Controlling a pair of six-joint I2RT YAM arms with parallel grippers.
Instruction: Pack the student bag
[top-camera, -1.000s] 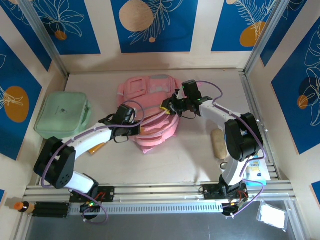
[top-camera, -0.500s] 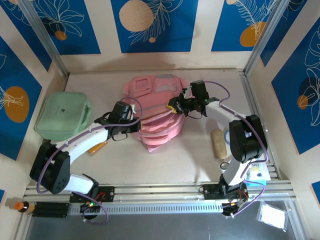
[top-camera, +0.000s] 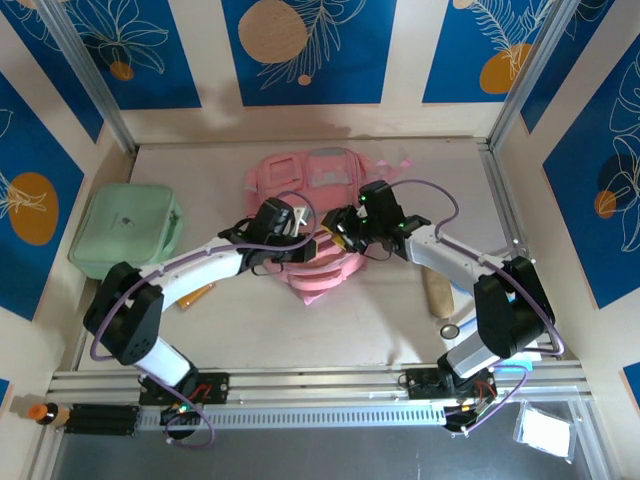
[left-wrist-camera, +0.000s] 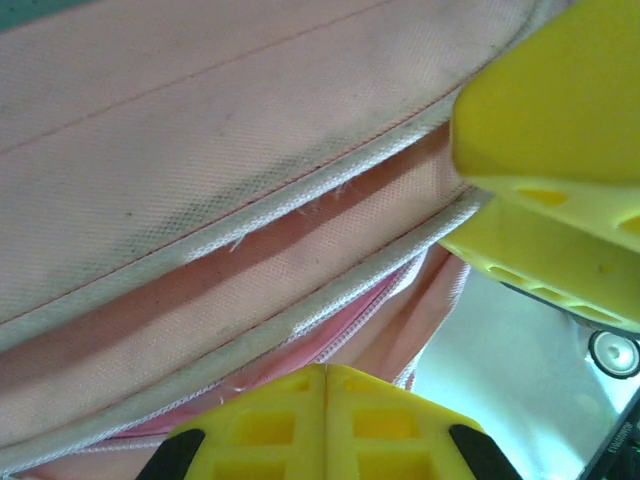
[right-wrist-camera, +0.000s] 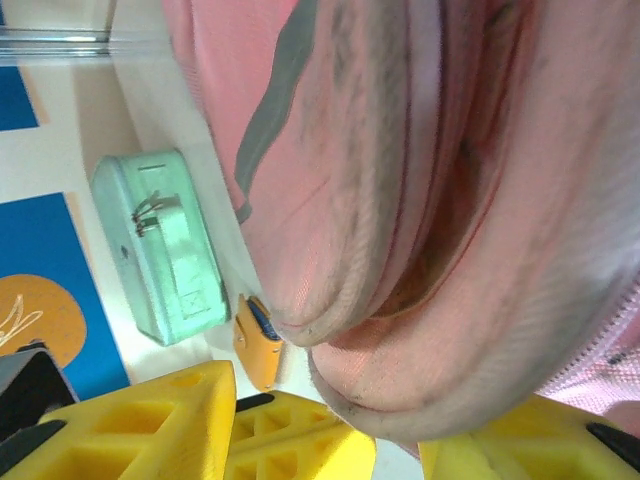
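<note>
A mint-green case (top-camera: 120, 228) was seen at the left of the table (top-camera: 380, 320), with a small orange object (top-camera: 197, 295) near its front corner. The left gripper (top-camera: 308, 243) was set against the seamed near rim of the student bag (top-camera: 315, 170), which was laid at mid-table towards the back. Its yellow fingers (left-wrist-camera: 260, 430) were pressed flat together; whether fabric was pinched could not be told. The right gripper (top-camera: 338, 224) was closing on a fold of the bag's pink rim. A beige oblong object (top-camera: 437, 290) was seen further right.
</note>
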